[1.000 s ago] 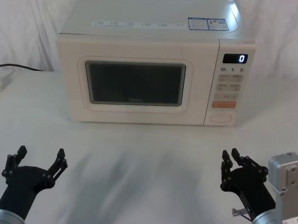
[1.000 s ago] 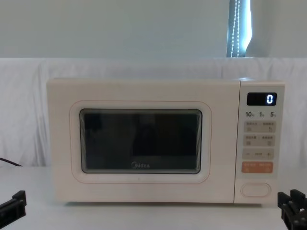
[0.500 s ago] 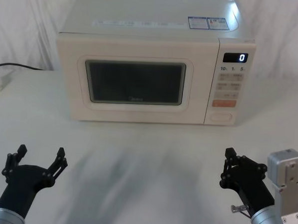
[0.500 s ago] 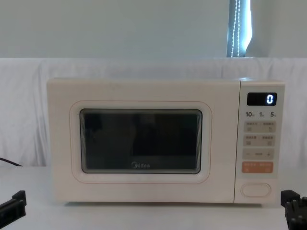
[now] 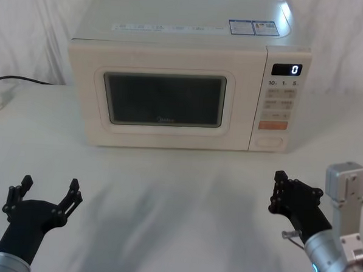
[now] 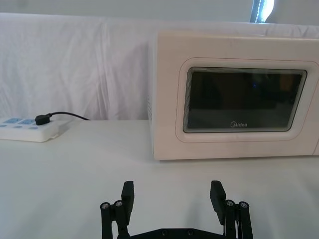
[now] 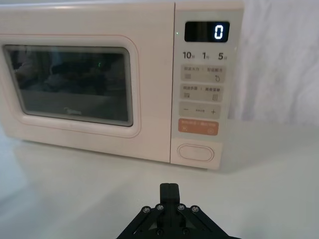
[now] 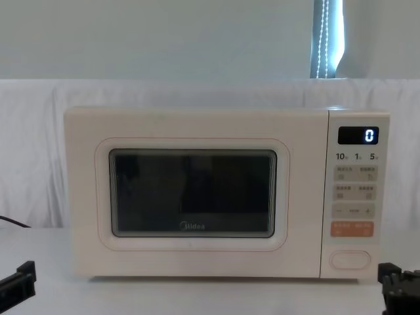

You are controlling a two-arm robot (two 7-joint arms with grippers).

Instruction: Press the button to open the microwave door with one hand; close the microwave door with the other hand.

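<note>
**The button: press it straight with the closed right gripper**

The button [image 7: 196, 152] is the wide oval key at the lowest place of the control panel of the microwave [image 5: 174, 44], directly under the orange key [image 7: 198, 127]. In the right wrist view it lies ahead of the right gripper [image 7: 168, 187] and slightly to the side, well apart from the tips. The jaws of this gripper are together, so they form one narrow point, which is good for pushing.

The microwave door [image 5: 165, 98] is shut, so I judge that the pressing step is not yet done. To do it well, the closed tips should be aligned with the middle of the oval first, then go forward in a straight line. If they arrive too high, they may touch the orange key instead. The push should be short and firm, because the microwave could slide on the table [image 5: 179, 184].

The left gripper [image 5: 48, 190] waits low in front of the door's left side, jaws apart, far from the door. It should stay out of the door's swing.
</note>
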